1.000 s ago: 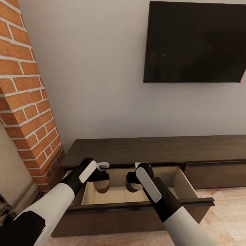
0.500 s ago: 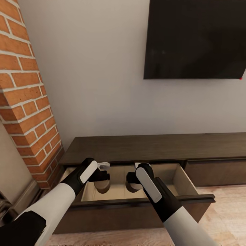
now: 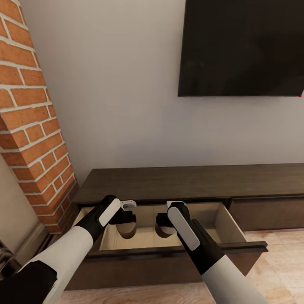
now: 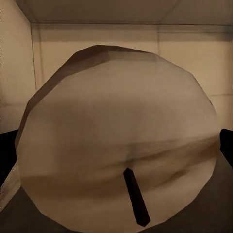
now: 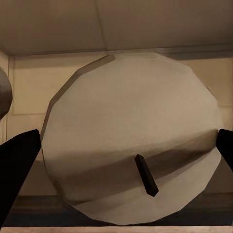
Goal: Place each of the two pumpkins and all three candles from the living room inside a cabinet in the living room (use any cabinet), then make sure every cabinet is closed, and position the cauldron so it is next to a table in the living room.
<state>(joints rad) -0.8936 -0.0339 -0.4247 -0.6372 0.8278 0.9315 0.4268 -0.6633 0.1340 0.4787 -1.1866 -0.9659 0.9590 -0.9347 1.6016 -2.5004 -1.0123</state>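
Observation:
The cabinet point(image 3: 190, 182) is a long low dark brown console, and its left drawer point(image 3: 230, 221) stands pulled open with a pale beige inside. My left gripper point(image 3: 126, 223) reaches down into the drawer and is shut on a tan candle point(image 3: 126, 231). In the left wrist view that candle point(image 4: 116, 141) shows its round top and dark wick between my black fingers point(image 4: 6, 155). My right gripper point(image 3: 163, 224) is beside it in the same drawer, shut on a second candle point(image 3: 162, 232). The right wrist view has this candle point(image 5: 131, 145) between the fingers point(image 5: 17, 165).
A brick column point(image 3: 29, 126) rises at the left, close to the drawer's left end. A black TV point(image 3: 240, 46) hangs on the wall above the cabinet. A closed drawer front point(image 3: 266, 211) lies to the right, above the wooden floor point(image 3: 278, 270).
The whole picture has slid up a little, so the camera has moved. Both arms and the candles keep their places in the drawer.

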